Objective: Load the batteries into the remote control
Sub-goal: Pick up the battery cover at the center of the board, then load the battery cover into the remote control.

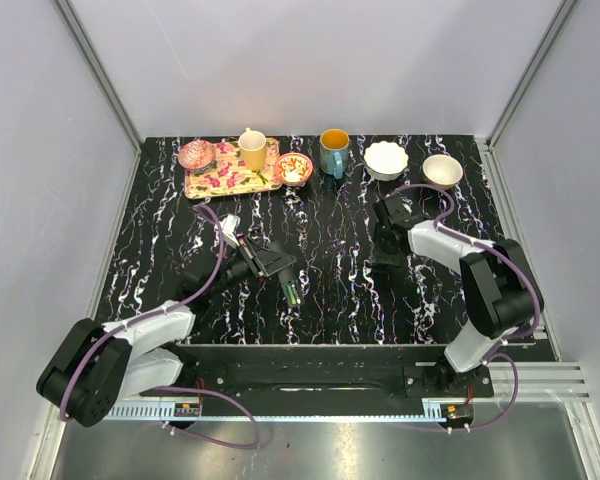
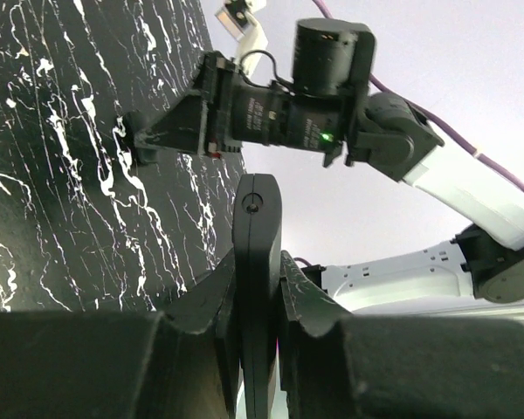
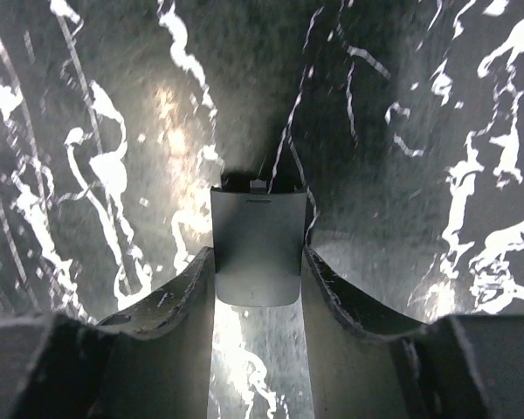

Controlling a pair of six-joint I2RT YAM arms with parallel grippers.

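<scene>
My left gripper (image 1: 257,262) is shut on the slim black remote control (image 1: 277,268) and holds it at the middle left of the table. In the left wrist view the remote control (image 2: 257,218) stands edge-on between the closed fingers (image 2: 314,305). A green battery (image 1: 292,292) shows at the remote's near end. My right gripper (image 1: 383,260) points down at the table right of centre. In the right wrist view it (image 3: 258,262) is shut on a flat dark grey battery cover (image 3: 256,249), which lies against the tabletop.
Along the far edge stand a floral tray (image 1: 230,180) with a pink bowl (image 1: 196,154) and a cream cup (image 1: 252,150), a small red bowl (image 1: 294,168), a teal mug (image 1: 333,152) and two white bowls (image 1: 386,159) (image 1: 442,170).
</scene>
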